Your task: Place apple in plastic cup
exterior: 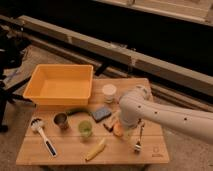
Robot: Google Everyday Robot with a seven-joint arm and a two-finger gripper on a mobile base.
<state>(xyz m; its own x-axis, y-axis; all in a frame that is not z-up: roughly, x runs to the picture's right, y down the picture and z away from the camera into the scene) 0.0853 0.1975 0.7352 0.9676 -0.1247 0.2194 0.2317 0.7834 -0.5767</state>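
I see the pincer [116, 121] low over the tabletop [155, 150], right at the apple [118, 131]. I cannot tell whether it grips the fruit or how wide it stands. The apple sits right of the green cup [85, 129], near it but apart. 1 metal cup [61, 120] stands just left of the green cup, and 1 banana [96, 149] lies in front.

Claw [116, 123] at apple [118, 131], mostly hidden by arm [165, 115] (arm cropped right).
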